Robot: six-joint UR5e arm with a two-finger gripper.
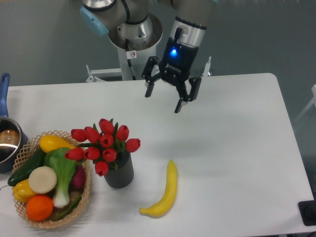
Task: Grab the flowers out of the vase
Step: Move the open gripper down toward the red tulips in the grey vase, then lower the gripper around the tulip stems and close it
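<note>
Gripper (164, 101) at upper centre, jaws spread, empty. Tulip bunch (104, 143) sits in ribbed vase (119, 172), lower left on tabletop (237, 148). Prob. light, soft; grip the bunched heads/stems gently.

white table (237, 148) | on it: vase (120, 173), banana (163, 195), basket (85, 195), pot (7, 143)

UR5e arm (129, 19): silver-grey tubular links w/ light-blue joint caps, black cable along upper section, small red-and-white sticker on base column. Wrist silver; black gripper (165, 101) body w/ lit blue LED, two black multi-link fingers (183, 100).
</note>
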